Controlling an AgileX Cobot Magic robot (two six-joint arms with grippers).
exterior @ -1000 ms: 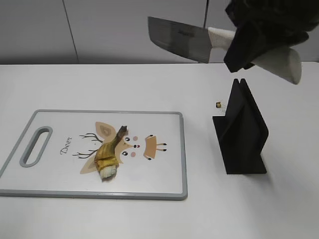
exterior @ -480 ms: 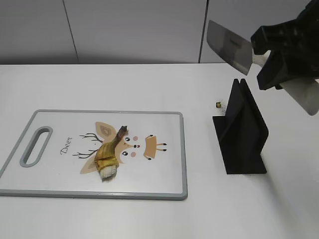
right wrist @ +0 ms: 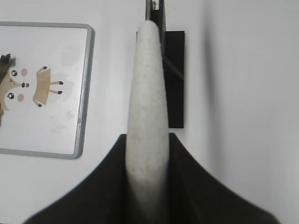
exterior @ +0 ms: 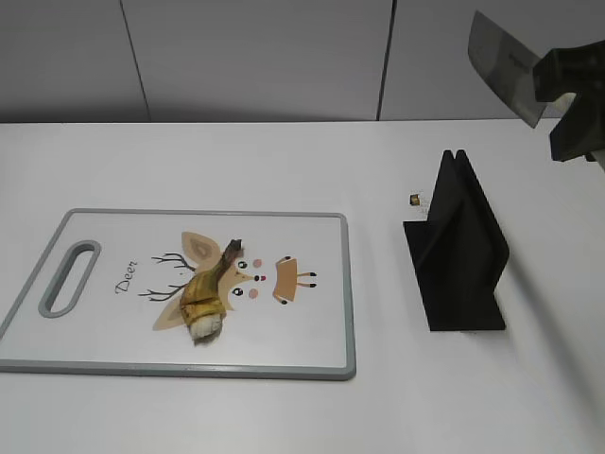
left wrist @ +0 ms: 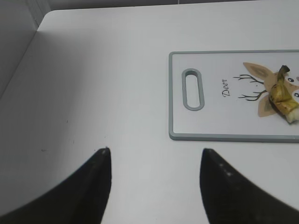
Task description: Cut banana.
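Note:
A short piece of banana [exterior: 206, 298] with brown-yellow peel lies on the white cutting board [exterior: 113, 340] with a deer print; it also shows in the left wrist view [left wrist: 281, 94]. My right gripper [exterior: 577, 104] is shut on the pale handle [right wrist: 147, 102] of a cleaver knife, whose grey blade [exterior: 501, 68] is held high at the upper right, above the black knife stand [exterior: 458, 248]. My left gripper [left wrist: 154, 158] is open and empty over bare table left of the board; it is out of the exterior view.
The black knife stand [right wrist: 174, 79] stands right of the cutting board [right wrist: 42, 93]. A small brown object [exterior: 415, 199] lies on the table behind the stand. The board [left wrist: 224, 126] has a handle slot [left wrist: 192, 88] at its left end.
My right gripper has carried the knife to the right and away from the board, from above the middle to the upper right corner. The banana has not moved.

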